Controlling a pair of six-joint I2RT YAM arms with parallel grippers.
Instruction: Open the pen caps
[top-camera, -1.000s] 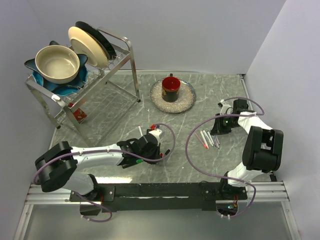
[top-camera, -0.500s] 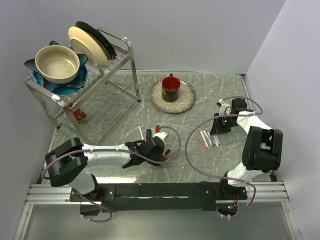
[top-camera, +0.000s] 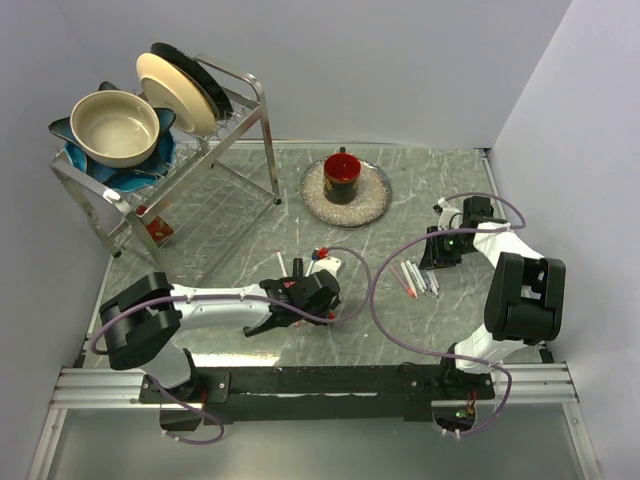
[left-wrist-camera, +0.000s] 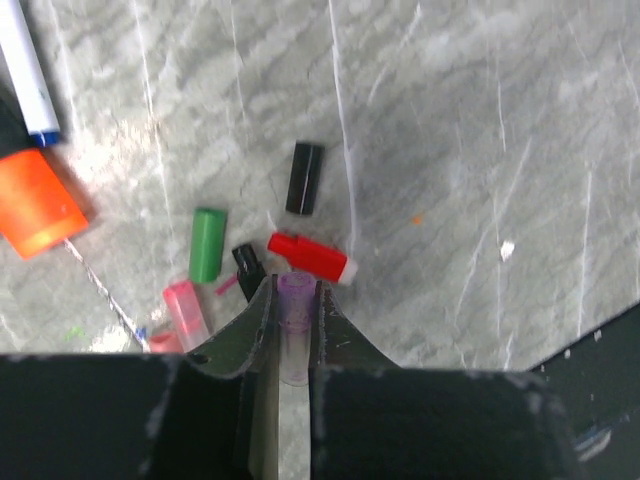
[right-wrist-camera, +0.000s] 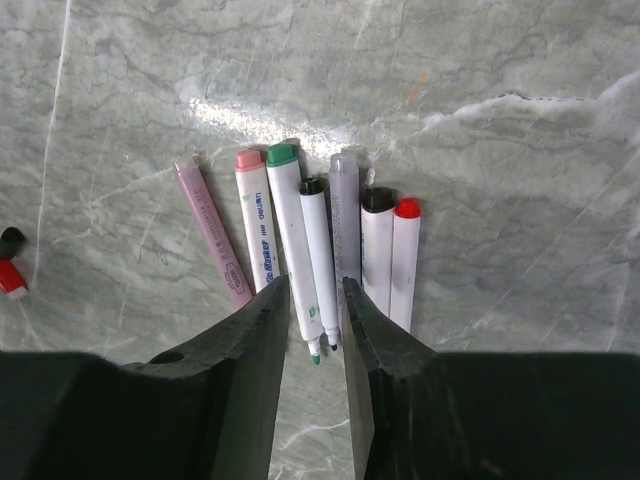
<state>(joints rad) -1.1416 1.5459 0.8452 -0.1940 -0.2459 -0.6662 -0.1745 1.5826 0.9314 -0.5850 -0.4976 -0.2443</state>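
Okay, left gripper (left-wrist-camera: 293, 290) is nearly closed and holds nothing, above a purple cap (left-wrist-camera: 294, 345) seen between the fingers. Loose caps lie close ahead on the table (left-wrist-camera: 470, 150): green cap (left-wrist-camera: 207, 244), black cap (left-wrist-camera: 304, 178), red cap (left-wrist-camera: 308, 256), and a pink cap (left-wrist-camera: 183, 308) partly cut off by the gripper body. A small black piece (left-wrist-camera: 247, 265) is too small to tell. An orange cap (left-wrist-camera: 36, 208) sits at the left edge, its marker mostly out of frame. Right gripper (right-wrist-camera: 315, 300) is slightly parted and grasps nothing, above a row of pens (right-wrist-camera: 345, 215). The middle pens' tips are partly hidden behind its fingers.
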